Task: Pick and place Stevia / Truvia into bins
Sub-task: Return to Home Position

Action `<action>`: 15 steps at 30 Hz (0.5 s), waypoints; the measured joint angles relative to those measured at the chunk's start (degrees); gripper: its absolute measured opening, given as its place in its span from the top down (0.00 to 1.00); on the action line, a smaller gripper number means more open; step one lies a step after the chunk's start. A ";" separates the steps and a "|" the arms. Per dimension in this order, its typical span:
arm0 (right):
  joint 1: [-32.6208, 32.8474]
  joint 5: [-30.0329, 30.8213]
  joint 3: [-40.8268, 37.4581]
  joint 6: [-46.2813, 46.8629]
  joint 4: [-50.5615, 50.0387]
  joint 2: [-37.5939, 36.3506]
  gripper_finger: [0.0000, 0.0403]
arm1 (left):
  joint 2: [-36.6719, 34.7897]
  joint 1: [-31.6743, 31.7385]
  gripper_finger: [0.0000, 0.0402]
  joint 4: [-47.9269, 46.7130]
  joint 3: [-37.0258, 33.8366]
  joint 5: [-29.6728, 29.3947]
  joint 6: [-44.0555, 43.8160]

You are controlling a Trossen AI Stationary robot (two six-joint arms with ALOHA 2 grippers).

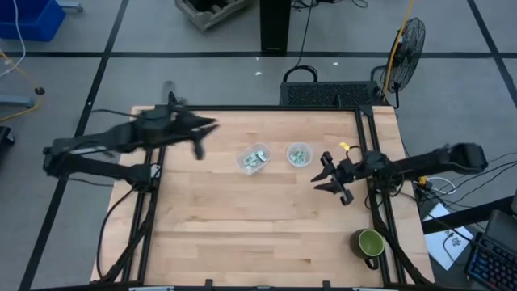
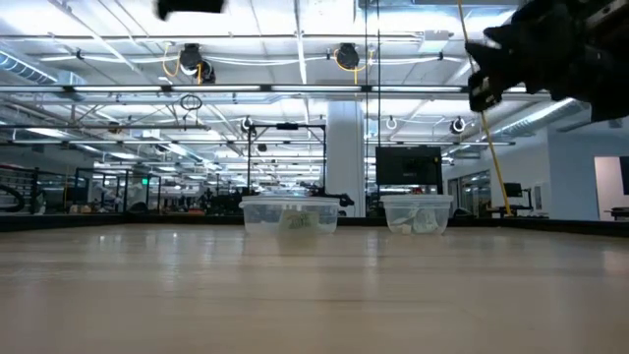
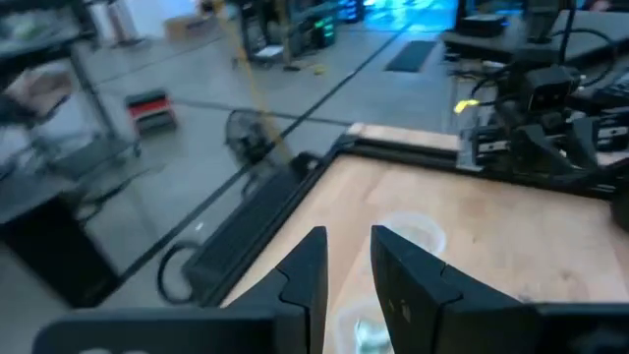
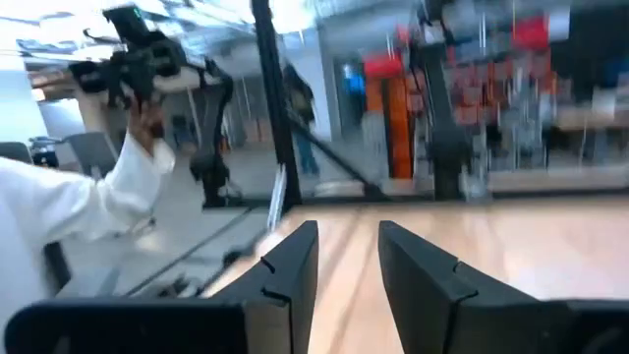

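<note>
1. The Stevia / Truvia sachets (image 1: 257, 158) lie inside both clear cups, the left cup (image 1: 242, 164) and the right cup (image 1: 288, 150), which stand side by side at 12 o'clock from the table's middle.
2. The left gripper (image 1: 208, 136) hangs at 10 o'clock from the left cup — fingers narrowly parted, empty.
3. The right gripper (image 1: 321, 173) hangs at 4 o'clock from the right cup — fingers spread, empty.
4. A green mug (image 1: 370, 242) stands near the table's 5 o'clock corner.

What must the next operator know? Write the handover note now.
Left pincer: open, empty, above the wooden table's left side. Right pincer: open, empty, above its right side.
Small clear plastic cups, left oblong and right round, stand side by side; both hold pale green-and-white paper sachets.
Done: no loose sachets visible on the table.
Left: return to home.
</note>
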 joint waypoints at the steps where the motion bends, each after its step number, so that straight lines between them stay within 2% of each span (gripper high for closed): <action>1: -1.58 -1.31 0.00 1.29 -4.88 -2.83 0.75 | -3.04 0.00 0.78 -3.85 0.02 -0.64 -1.33; 6: -7.03 -2.59 -0.02 2.64 -22.11 -16.84 0.75 | -15.15 -1.67 0.78 -21.00 -0.04 0.43 -9.13; 11: -8.63 -2.65 -0.02 -0.94 -28.15 -28.79 0.75 | -25.09 -4.34 0.78 -22.63 -4.94 -2.89 -11.30; 15: -10.51 -2.57 -0.02 -0.81 -37.55 -36.31 0.75 | -33.15 -4.81 0.78 -22.68 -12.61 -6.37 -13.15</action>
